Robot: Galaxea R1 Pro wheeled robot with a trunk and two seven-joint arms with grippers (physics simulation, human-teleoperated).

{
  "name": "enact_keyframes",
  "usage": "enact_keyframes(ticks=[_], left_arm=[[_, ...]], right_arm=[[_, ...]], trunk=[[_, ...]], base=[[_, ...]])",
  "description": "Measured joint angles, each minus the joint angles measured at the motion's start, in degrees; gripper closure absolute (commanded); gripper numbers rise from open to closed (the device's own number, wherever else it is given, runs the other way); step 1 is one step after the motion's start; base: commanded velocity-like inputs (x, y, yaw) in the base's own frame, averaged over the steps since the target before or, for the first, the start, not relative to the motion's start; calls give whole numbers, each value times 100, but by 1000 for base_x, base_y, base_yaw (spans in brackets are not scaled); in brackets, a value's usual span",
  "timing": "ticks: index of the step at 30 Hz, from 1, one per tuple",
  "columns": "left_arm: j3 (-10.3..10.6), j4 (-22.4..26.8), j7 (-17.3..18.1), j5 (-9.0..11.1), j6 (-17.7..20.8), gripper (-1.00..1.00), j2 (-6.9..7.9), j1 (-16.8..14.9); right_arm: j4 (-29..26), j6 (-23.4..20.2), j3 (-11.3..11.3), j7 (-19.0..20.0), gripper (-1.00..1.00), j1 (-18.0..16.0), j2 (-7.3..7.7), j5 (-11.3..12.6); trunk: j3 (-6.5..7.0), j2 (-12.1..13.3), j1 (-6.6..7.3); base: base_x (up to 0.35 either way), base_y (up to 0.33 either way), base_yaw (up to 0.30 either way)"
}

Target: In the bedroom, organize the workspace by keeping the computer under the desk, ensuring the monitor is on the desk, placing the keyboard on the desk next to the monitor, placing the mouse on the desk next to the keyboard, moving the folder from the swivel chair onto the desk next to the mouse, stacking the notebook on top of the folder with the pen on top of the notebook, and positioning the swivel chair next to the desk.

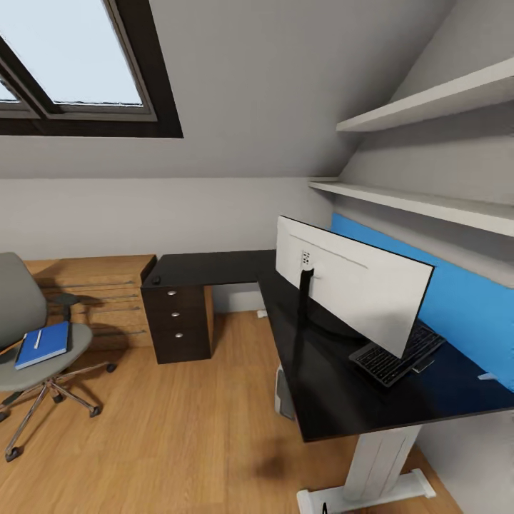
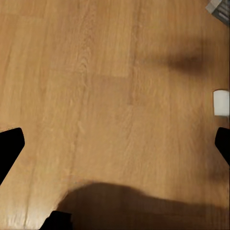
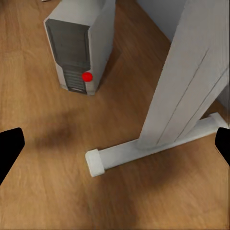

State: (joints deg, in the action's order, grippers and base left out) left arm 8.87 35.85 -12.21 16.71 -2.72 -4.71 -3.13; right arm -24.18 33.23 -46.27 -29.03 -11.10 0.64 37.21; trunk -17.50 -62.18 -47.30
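Spanning the light wood floor (image 1: 178,428), the desk (image 1: 343,400) carries 1 monitor (image 1: 357,293); both grippers' fingers seemingly apart.

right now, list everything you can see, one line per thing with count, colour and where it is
desk: 1, glossy black top, white leg, L-shaped along the walls
drawer unit: 1, dark, silver knobs, under the desk's far wing
monitor: 1, white back, black stand, on the desk
keyboard: 1, dark keys, on the desk behind the monitor
mouse: 1, black, far corner of the desk
computer: 1, grey tower, red button, on the floor under the desk
swivel chair: 1, grey, chrome base, on the floor apart from the desk
folder: 1, blue, on the chair seat
pen: 1, white, on the folder
dresser: 1, light wood, against the wall
shelves: 2, white, wall above the desk
skylight: dark-framed, sloped ceiling
left hand: black fingertips, over floor
right hand: black fingertips, by the desk leg
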Motion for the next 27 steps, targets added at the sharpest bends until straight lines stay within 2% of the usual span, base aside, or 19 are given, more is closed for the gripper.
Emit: enact_keyframes(ticks=[22,27], left_arm=[[9,0,2,0,3,-100,0,0],[8,1,2,0,1,-100,1,1]], right_arm=[[0,0,-8,0,-100,0,0,-14],[2,0,-9,1,-100,-1,0,-17]], trunk=[[0,0,0],[0,0,0]], base=[[0,-348,1],[0,-348,113]])
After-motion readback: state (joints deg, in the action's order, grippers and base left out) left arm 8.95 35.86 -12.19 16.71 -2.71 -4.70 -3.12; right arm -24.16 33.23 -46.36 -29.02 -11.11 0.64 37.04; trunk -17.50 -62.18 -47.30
